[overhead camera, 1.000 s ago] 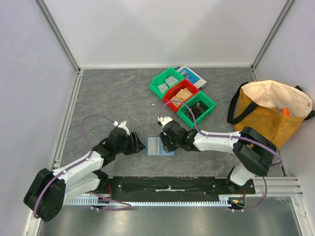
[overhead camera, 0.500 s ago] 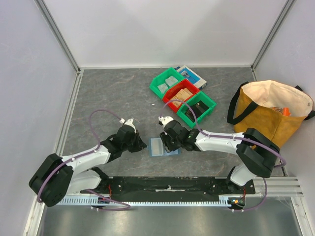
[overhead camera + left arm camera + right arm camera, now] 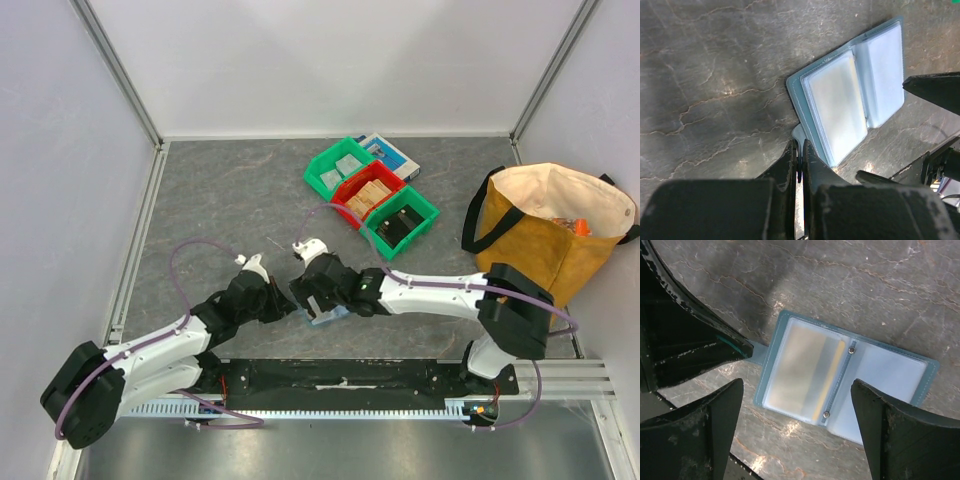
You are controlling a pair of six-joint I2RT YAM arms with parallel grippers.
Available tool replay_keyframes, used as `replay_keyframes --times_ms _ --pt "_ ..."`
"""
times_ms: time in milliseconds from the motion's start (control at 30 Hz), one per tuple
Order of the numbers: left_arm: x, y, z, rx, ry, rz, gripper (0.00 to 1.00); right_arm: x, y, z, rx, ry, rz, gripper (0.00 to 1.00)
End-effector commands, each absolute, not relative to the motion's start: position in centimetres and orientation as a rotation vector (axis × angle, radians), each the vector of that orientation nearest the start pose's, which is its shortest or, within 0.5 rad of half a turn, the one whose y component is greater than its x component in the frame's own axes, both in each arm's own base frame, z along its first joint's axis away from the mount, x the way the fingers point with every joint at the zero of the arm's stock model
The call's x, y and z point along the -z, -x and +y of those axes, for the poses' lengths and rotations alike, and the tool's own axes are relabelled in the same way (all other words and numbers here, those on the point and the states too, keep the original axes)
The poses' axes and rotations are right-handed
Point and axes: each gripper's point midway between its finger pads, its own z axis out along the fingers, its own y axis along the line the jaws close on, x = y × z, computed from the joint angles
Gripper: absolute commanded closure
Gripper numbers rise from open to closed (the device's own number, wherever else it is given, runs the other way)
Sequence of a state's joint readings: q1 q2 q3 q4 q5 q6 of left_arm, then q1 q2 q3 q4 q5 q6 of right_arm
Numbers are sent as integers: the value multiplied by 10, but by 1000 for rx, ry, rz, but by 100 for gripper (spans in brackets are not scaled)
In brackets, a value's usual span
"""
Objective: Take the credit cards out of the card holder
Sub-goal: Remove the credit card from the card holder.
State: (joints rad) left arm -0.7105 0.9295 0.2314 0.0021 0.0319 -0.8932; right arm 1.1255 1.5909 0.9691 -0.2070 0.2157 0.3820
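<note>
The slate-blue card holder (image 3: 890, 375) lies open and flat on the grey table, also seen in the left wrist view as the card holder (image 3: 850, 95) and mostly covered in the top view (image 3: 331, 315). A pale credit card (image 3: 802, 370) with a yellow stripe shows through the clear sleeve of its left half. My left gripper (image 3: 800, 147) is shut on the holder's small tab (image 3: 759, 350) at the left edge. My right gripper (image 3: 797, 385) hangs open above the holder, one finger on each side, touching nothing.
Two green bins (image 3: 343, 165) (image 3: 400, 220) and a red bin (image 3: 368, 193) stand in a row at the back, with a blue-and-white flat box (image 3: 392, 152) behind them. A tan tote bag (image 3: 555, 225) stands at the right wall.
My left gripper has shut and moved in to the holder's left edge. My right gripper has opened wide and shifted left over the holder.
</note>
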Motion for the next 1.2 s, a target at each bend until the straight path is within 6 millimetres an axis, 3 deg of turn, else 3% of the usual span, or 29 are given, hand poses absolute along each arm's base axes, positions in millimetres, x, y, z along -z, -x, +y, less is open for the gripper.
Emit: replay_keyframes --times_ms 0,233,367,567,767,1000,1067,1167 --pt "-34 -171 -201 876 260 2411 98 -63 -201 356 -313 751 2281 5" --pt "-32 -169 -200 872 258 2420 98 -44 -201 352 -214 771 2302 8" --pt "-31 -167 -198 857 248 2436 98 -40 -202 349 -167 775 2301 14" --pt "-33 -164 -196 849 232 2446 98 -56 -213 333 -64 743 2256 28" --pt "-34 -159 -194 839 209 2463 98 -74 -227 310 89 704 2201 30" --pt "-35 -158 -188 814 212 2458 98 -76 -242 270 174 623 2226 31" --pt "-36 -158 -188 817 207 2457 98 -80 -241 266 163 610 2229 31" --pt "-38 -158 -189 818 201 2453 98 -94 -234 278 53 629 2228 30"
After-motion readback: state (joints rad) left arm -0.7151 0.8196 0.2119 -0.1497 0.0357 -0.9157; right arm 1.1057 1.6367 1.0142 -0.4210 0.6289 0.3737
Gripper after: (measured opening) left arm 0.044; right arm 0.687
